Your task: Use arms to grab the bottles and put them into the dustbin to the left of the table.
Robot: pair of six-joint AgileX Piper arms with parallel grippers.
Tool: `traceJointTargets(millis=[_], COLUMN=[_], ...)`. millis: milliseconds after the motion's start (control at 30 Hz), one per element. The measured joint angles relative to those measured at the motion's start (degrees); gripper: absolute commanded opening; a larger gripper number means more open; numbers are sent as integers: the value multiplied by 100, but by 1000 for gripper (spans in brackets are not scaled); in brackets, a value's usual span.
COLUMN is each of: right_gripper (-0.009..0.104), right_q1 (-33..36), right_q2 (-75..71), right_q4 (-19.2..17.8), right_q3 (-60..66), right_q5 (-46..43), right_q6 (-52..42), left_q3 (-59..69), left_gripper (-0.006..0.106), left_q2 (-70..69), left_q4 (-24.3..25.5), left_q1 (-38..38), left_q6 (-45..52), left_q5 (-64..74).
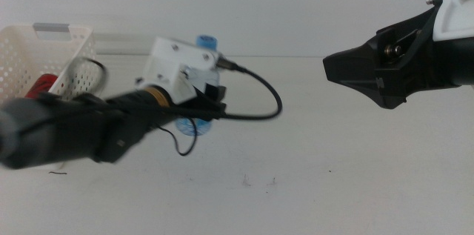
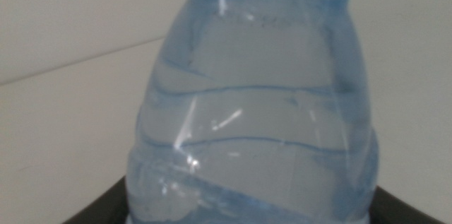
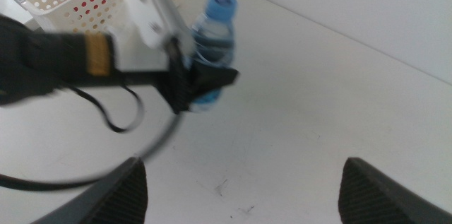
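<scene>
Bottle grab is the step I'm on: my left gripper (image 1: 211,101) is wrapped around the small blue-capped water bottle (image 1: 201,87), which is already off the table, just right of the dustbin (image 1: 41,53). From the right wrist view the dark jaws sit on either side of the bottle's body (image 3: 212,47), looks like clamped on it, though I'd call that a judgement since everything's a bit blurry. Next move as I see it: swing left over the basket rim, and let go only once the bottle is above the opening. The left wrist view gives me basically nothing except bottle, plastic ribs and blue cap edge filling the frame (image 2: 254,111), with just the dark jaw tips peeking at the bottom, so no idea of the bin from there. Middle view is the one that shows something red already lying inside the basket (image 1: 43,87), probably the can. My right gripper (image 1: 355,72) hangs up in the air off to the right, jaws spread wide, holding nothing, well apart from the action.
</scene>
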Motion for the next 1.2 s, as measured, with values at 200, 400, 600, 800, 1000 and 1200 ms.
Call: traceJointTargets(millis=[200,400,600,800,1000,1200], right_gripper=[93,93,93,93,93,93], right_q1=[0,0,0,0,0,0], right_q2=[0,0,0,0,0,0], right_q4=[0,0,0,0,0,0], right_q3=[0,0,-3,-3,-3,-3], right_q5=[0,0,0,0,0,0], right_q6=[11,34,34,34,34,44], left_q3=[14,-732,-2719,-4157,-4596,-4613], left_gripper=[-2,-2,-2,-2,-2,-2], left_q2=[-1108,-1507,-1083,-221,522,1079], left_q4=[-22,-763,-2289,-2309,-2189,-2255], left_q1=[0,706,2681,4138,4461,4461], left_q6=[21,435,2498,2914,3220,3401], left_q5=[1161,3400,6111,7703,7821,7783])
